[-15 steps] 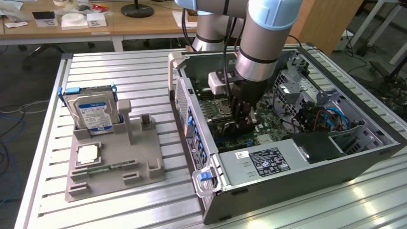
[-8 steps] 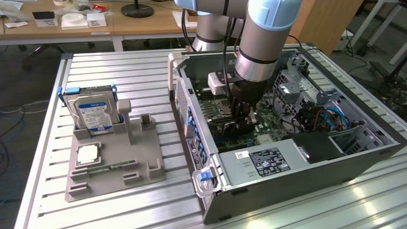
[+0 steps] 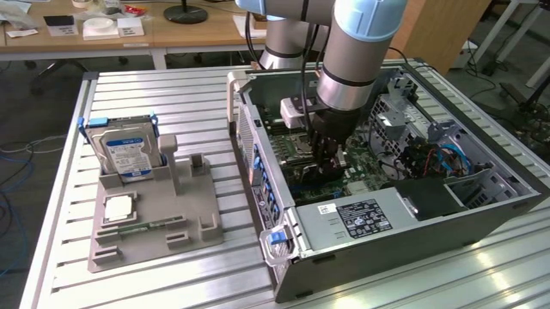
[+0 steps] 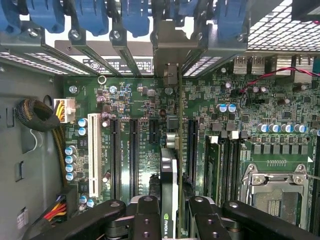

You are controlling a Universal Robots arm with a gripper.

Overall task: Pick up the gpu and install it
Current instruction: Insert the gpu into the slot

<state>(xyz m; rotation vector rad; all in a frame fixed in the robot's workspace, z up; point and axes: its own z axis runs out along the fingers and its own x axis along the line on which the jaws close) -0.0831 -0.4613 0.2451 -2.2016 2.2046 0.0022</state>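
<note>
Gripper (image 4: 170, 212) clenched on gpu (image 4: 169, 170), card held edge-on between black fingers (image 4: 147, 215), low over motherboard (image 4: 225, 125) inside open computer case (image 3: 481, 212). Card's silver end bracket reaches toward case's rear slot openings, in line with slot between black expansion slots (image 4: 134, 150). In exterior view, arm (image 3: 357, 58) reaches down into case, gripper (image 3: 331, 168) near board. On exterior view's left, grey holder tray (image 3: 154, 225) on counter (image 3: 129, 96) carries hard drive (image 3: 127, 151) upright.
</note>
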